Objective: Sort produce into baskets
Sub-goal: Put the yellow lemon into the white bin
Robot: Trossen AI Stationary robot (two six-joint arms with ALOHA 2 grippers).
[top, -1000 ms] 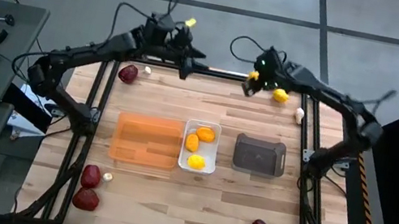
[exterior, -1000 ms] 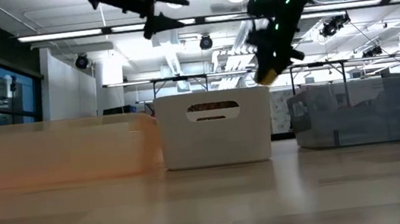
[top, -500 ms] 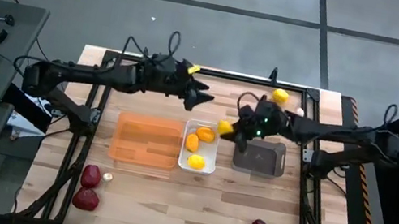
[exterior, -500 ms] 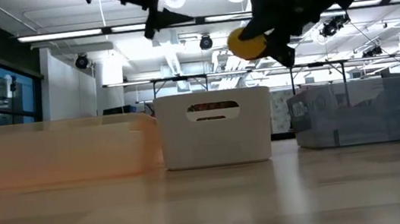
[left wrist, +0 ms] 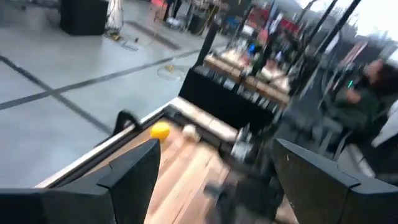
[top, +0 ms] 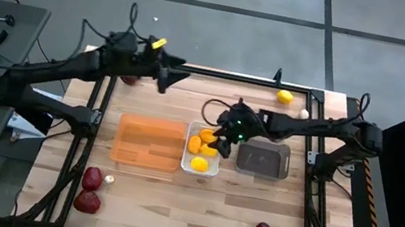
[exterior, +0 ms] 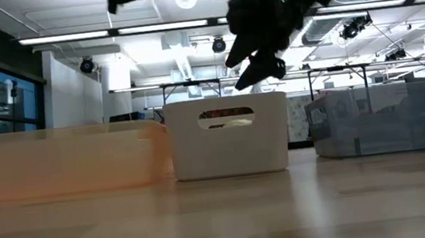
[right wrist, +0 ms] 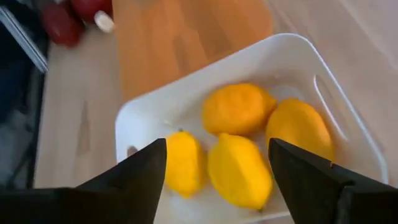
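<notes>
Four yellow lemon-like pieces lie in small white bin; right gripper hangs over it, fingers spread, empty. Left gripper spread near table's far edge.

Right gripper is positioned over white bin (lemons inside); orange tray is seen adjacent, grey bin beyond

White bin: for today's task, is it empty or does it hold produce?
Not empty. The white bin holds four yellow-orange lemons, seen between the right gripper's open fingers.
</notes>
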